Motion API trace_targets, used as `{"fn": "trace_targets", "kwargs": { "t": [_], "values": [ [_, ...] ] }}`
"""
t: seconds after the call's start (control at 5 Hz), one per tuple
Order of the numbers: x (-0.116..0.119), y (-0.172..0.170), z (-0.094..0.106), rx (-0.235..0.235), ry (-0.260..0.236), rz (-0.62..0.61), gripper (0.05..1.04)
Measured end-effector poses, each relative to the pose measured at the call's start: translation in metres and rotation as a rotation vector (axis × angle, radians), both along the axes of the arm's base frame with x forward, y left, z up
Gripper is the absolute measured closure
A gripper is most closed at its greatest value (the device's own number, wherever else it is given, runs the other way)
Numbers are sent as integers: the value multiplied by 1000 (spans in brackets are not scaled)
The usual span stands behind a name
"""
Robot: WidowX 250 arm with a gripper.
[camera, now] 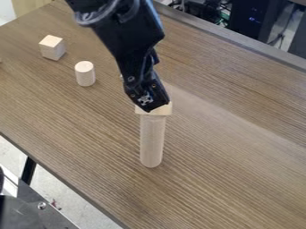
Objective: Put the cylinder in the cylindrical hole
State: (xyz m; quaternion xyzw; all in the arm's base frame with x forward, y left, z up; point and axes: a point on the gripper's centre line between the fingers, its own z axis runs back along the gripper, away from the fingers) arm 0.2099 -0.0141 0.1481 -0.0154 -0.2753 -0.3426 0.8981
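Prob. the alignment or release step, w/ the claw [154,107] down at the wooden piece [165,110] atop the long cylinder [152,141], mid-table. Can't tell if the claw is spread or pinching; it overlaps the piece's far side, contact unclear. No hole visible from this angle, so fit is unconfirmed. The small cylinder [85,74] stands upright at far left, nr. the cube [53,47] on the table [239,183]; unclear which cylinder is meant. Next move: check alignment w/ the hole, then lower gently, b/c tall stack could tip.
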Motion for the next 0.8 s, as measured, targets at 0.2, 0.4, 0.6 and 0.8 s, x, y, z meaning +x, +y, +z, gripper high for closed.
{"fn": "trace_targets", "kwargs": {
  "t": [0.2,0.4,0.6,0.8],
  "values": [
    [-4,-1,-5,-1,17,-2,83],
    [-9,-4,2,0,-7,-10,83],
    [-15,-6,2,3,-10,-10,83],
    [-18,-9,1,8,-11,-23,83]
  ]
}}
